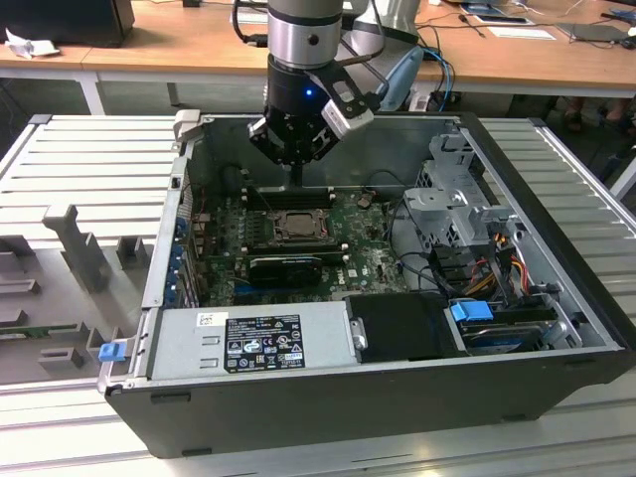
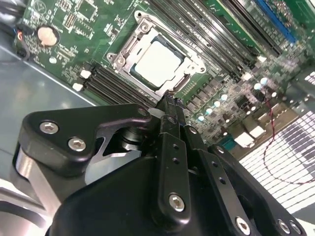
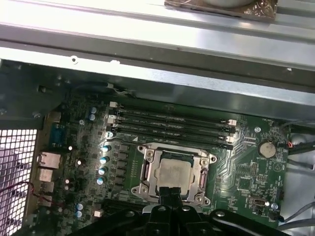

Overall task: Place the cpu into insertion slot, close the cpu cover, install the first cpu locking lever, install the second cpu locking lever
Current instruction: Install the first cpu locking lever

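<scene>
The cpu [image 2: 158,64] [image 3: 174,173] lies flat in the insertion slot [image 1: 295,227], its pale metal face showing through the window of the cpu cover [image 2: 125,60] [image 3: 147,169]. The cover lies down flat around the chip. A thin wire lever [image 2: 172,37] runs along one side of the socket. My gripper [image 1: 296,182] [image 2: 170,104] [image 3: 170,191] hangs above the socket's edge that faces the memory slots. Its black fingers are shut together with nothing between them. They are held clear above the cover; they do not touch it.
Long black memory slots [image 3: 172,125] run beside the socket. A black card [image 1: 286,266], the power supply [image 1: 248,338] and a metal drive cage [image 1: 457,199] stand inside the open case. The case's wall [image 3: 147,54] is close behind the gripper. A coin battery [image 3: 267,148] sits on the board.
</scene>
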Motion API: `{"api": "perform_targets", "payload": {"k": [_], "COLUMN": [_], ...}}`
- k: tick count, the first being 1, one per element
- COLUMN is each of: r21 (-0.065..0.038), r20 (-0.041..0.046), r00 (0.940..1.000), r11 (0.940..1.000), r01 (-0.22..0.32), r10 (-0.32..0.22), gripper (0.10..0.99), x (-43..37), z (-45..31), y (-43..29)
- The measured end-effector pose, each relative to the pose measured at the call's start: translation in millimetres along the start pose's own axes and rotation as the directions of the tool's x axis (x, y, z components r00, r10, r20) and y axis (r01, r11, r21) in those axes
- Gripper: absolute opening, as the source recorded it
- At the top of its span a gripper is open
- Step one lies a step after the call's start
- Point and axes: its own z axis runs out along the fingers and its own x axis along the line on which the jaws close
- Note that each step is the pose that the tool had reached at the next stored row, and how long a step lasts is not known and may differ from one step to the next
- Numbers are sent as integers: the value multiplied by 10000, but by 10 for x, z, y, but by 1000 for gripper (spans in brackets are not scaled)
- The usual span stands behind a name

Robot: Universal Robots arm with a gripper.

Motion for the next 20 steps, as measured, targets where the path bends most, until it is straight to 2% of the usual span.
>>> {"api": "perform_targets", "payload": {"k": [5, 7, 8, 13, 20], "r21": [1, 27, 30, 35, 29], "r20": [-2, 80, 95, 143, 171], "r00": [9975, 9966, 9966, 9995, 9988], "r11": [9975, 9967, 9967, 9996, 9990], "r01": [708, 817, 815, 269, -454], "r10": [-708, -817, -815, -269, 454], "gripper": [106, 106, 106, 106, 106], "x": [-1, 12, 15, 22, 25], "z": [12, 42, 47, 74, 104], "y": [-1, 0, 0, 3, 2]}}
